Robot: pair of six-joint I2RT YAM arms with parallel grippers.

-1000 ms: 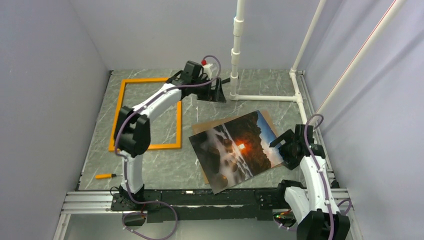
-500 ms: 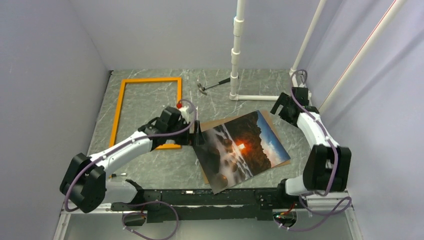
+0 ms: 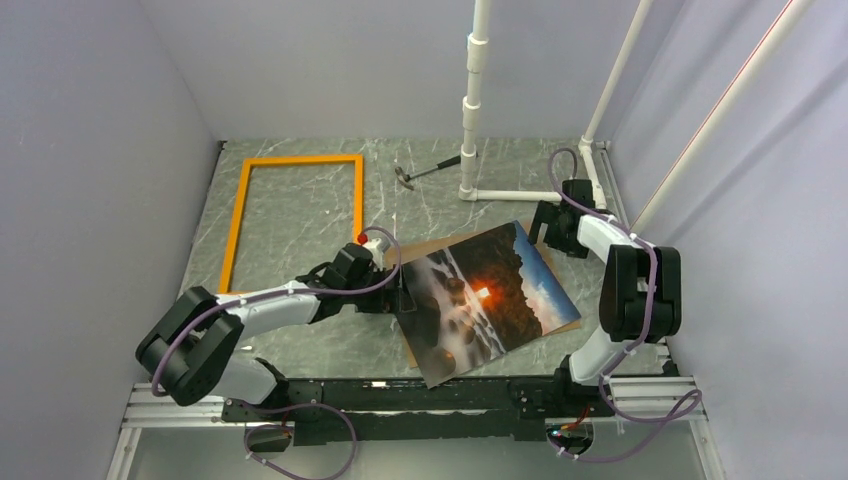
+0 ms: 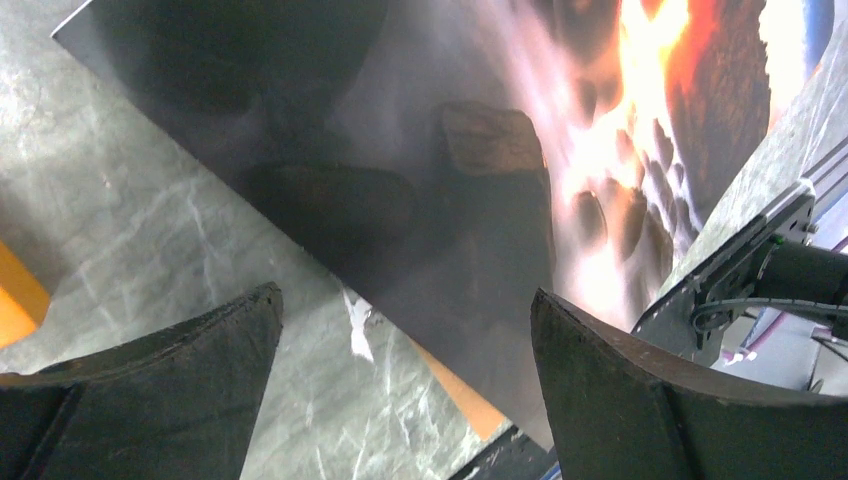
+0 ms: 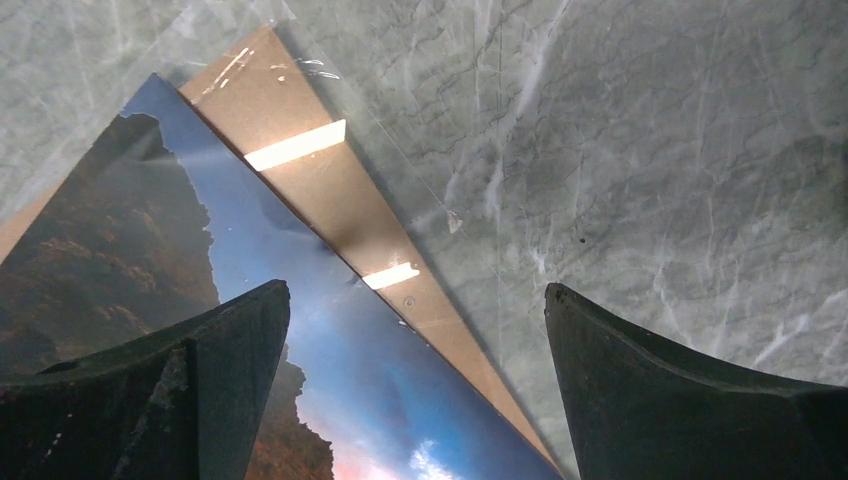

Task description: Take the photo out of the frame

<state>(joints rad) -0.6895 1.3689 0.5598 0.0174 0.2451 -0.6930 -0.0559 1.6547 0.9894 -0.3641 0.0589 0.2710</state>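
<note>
You get soft, even light from above in the top view: the table (image 3: 300,215) reads sharp, with only faint, soft-edged shadows. In your left wrist view the photo (image 4: 480,150) sits close and blurred, and its sun glow is blown out to white. In your right wrist view two bright glare strips cross the board (image 5: 330,190). The fingers (image 5: 150,390) look near-black.

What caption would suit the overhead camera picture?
The photo lies outside the orange frame, left gripper and right gripper open at its edges.
</note>
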